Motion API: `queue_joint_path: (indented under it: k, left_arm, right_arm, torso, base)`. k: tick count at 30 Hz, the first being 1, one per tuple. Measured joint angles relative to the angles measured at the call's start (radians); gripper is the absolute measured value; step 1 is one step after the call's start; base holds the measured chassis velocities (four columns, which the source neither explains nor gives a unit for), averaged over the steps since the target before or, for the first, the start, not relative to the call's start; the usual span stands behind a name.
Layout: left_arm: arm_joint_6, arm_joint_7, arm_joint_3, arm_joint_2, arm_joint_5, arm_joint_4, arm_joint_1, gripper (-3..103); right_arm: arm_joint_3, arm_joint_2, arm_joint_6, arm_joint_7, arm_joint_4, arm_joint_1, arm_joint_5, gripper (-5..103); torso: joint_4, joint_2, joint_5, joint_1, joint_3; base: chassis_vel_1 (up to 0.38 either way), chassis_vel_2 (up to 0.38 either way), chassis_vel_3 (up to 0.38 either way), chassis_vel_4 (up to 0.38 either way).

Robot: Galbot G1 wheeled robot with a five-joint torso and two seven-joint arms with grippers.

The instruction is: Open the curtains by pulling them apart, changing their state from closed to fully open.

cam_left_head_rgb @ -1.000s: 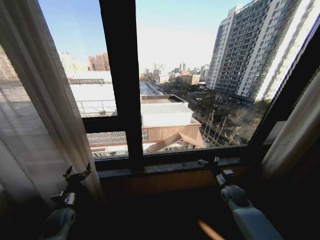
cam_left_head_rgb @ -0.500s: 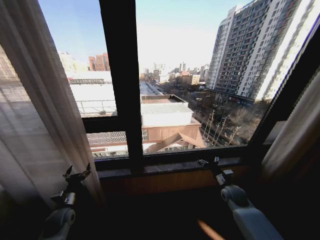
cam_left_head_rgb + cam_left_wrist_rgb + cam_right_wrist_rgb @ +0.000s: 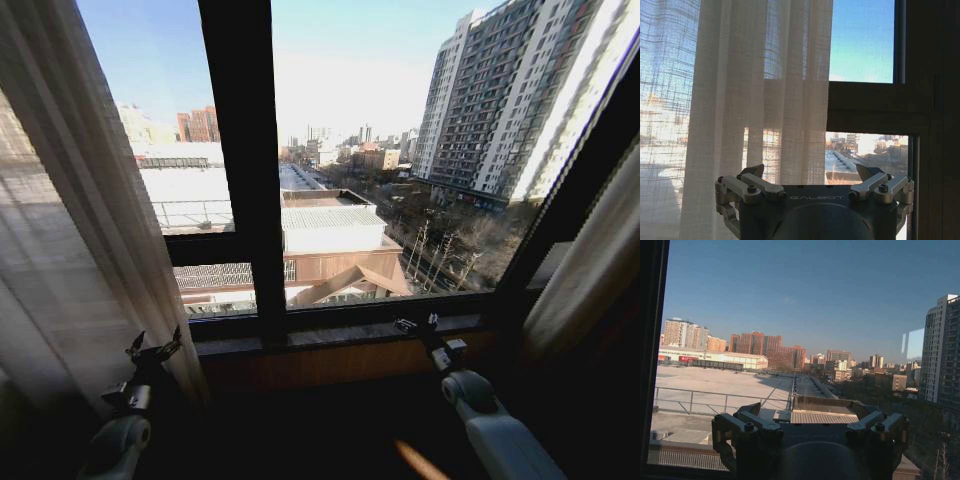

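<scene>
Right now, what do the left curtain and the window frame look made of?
Left curtain: thin open-weave fabric, matte off-white; the weave grid shows and buildings glow through it. Window frame: looks like dark painted metal or wood with a smooth finish; too shadowed to say which. Left gripper is beside the curtain, fingers open.

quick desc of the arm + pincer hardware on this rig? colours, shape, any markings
Both arms end in pale grey-white rounded casings. The left pincer has a dark blue-grey body marked "GALBOT" and silver linkage bars with bolt heads, tapering to pointed dark tips. The right pincer has the same two-finger linkage build, dark in shadow. No loose cables visible.
</scene>
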Motion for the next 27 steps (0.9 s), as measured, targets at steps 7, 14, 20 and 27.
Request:
queue_joint_path:
  k: [7, 14, 20, 27]
  left_arm:
    - [0.004, -0.001, 0.001, 0.0, 0.001, -0.002, 0.0, 100]
    - [0.119, -0.045, 0.035, -0.017, 0.033, -0.08, -0.009, 100]
    - [0.313, -0.119, 0.091, -0.046, 0.09, -0.209, -0.024, 100]
    - [0.334, -0.154, 0.006, 0.04, 0.152, -0.237, 0.008, 100]
  right_arm:
    - [0.0, 0.0, 0.0, 0.0, 0.0, 0.0, 0.0, 100]
    - [0.0, 0.0, 0.0, 0.0, 0.0, 0.0, 0.0, 100]
    - [0.0, 0.0, 0.0, 0.0, 0.0, 0.0, 0.0, 100]
    - [0.0, 0.0, 0.0, 0.0, 0.0, 0.0, 0.0, 100]
  torso:
    - [0.0, 0.0, 0.0, 0.0, 0.0]
    - [-0.0001, 0.0, 0.0, 0.0, 0.0]
    - [-0.0001, 0.0, 0.0002, 0.0, 0.0]
    - [0.0009, 0.0, -0.0003, 0.0, 0.0]
  base:
    - [0.0, 0.0, 0.0, 0.0]
    - [0.0, 0.0, 0.0, 0.0]
    - [0.0, 0.0, 0.0, 0.0]
    - [0.0, 0.0, 0.0, 0.0]
